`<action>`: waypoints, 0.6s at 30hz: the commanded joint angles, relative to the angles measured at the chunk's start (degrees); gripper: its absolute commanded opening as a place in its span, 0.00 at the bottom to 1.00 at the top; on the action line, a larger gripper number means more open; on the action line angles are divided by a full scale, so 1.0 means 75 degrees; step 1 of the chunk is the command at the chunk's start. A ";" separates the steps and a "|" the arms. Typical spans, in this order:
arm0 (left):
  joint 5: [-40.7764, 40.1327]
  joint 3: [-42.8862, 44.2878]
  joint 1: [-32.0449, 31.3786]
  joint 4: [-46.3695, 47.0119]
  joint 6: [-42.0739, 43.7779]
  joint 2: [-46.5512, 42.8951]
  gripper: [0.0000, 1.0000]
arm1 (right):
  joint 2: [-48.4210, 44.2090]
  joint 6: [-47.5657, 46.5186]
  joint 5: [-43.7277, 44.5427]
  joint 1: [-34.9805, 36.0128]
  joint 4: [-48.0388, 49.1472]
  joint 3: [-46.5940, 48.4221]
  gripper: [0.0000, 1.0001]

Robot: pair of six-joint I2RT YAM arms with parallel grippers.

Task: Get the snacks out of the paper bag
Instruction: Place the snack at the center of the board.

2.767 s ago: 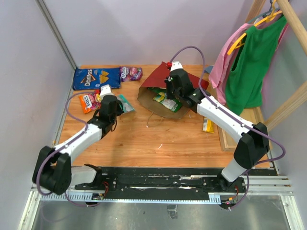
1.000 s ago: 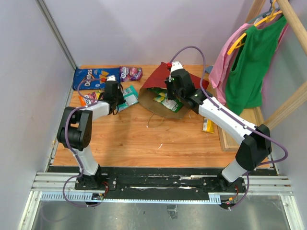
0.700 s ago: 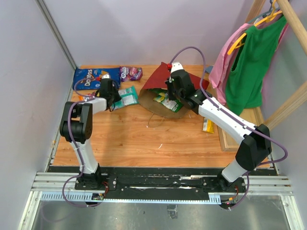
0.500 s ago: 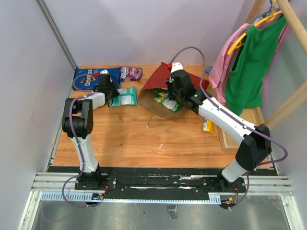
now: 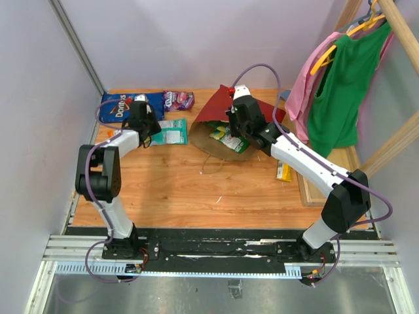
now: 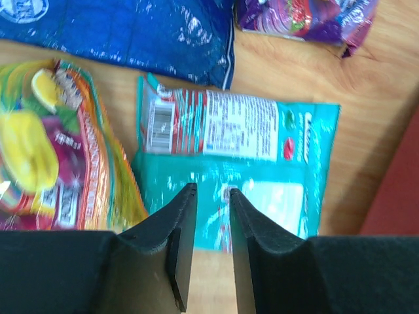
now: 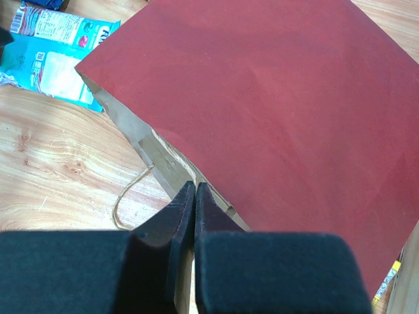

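Left gripper (image 6: 211,190): fingers slightly parted, low over the teal packet (image 6: 262,196).
Right gripper (image 7: 194,185): pressed together, pinching the paper bag (image 7: 262,98) at its rim.
Bag: I see it lying on its side, with green snacks (image 5: 229,140) inside.

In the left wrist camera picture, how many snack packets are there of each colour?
Large blue glossy bag: 1
Purple glossy candy packet, cut off at the top edge: 1
Teal flat packet: 1
Orange and yellow glossy packet: 1
Total: 4
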 commanded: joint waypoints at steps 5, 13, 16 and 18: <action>0.0757 -0.1738 -0.0004 0.0814 -0.0566 -0.1572 0.29 | -0.0122 -0.0012 -0.0045 0.0155 -0.0002 -0.0161 0.01; 0.0625 -0.3417 -0.1719 0.2479 -0.1379 -0.3159 0.33 | -0.0185 -0.0054 -0.0071 0.0151 0.0016 -0.0174 0.01; 0.0308 -0.4196 -0.2634 0.3372 -0.2195 -0.3761 0.36 | -0.0172 -0.0040 -0.0125 0.0156 0.0044 -0.0195 0.01; 0.0267 -0.4869 -0.3182 0.4378 -0.2819 -0.4063 0.40 | -0.0166 -0.0011 -0.0168 0.0151 0.0076 -0.0231 0.01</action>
